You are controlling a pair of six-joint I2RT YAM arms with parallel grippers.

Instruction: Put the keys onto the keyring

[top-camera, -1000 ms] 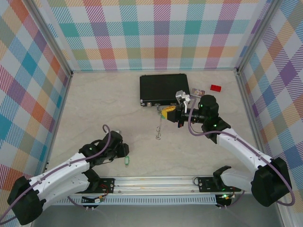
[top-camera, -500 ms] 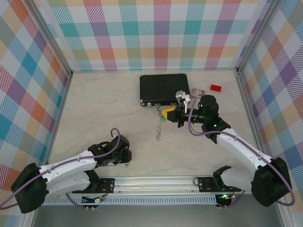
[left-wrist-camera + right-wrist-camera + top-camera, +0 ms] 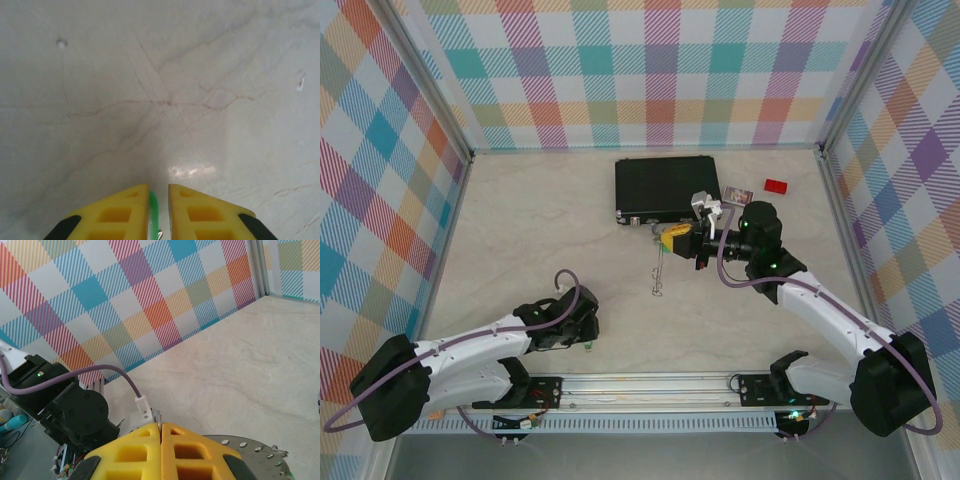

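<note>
The coming move depends on how the key (image 3: 589,346) at the left jaws lies relative to the keyring (image 3: 658,268) held by the right jaws. Take the black case (image 3: 665,188) at the far side of the table (image 3: 520,230) as the mark. The keyring hangs just in front of the case's near edge, close to its middle. From above it is seen edge-on, a thin line running from the case toward the arms' bases. The right jaws are pressed together on its wire (image 3: 158,416) at the end nearest the case. The key is well apart from the case, out by the table's near edge and left of the case's left end, low against the table. The left arm (image 3: 480,350) is right on top of it. In the left wrist view a sliver of the green tag (image 3: 153,206) stands between the yellow jaws, its long axis running out along them. The jaws are nearly together. The tag lies against one of them with a slit showing at the other, so I cannot tell whether it is truly pinched. By my judgement the key must travel toward the case and rightward to reach the ring. The key's hole is hidden, so its alignment with the wire cannot be read.
</note>
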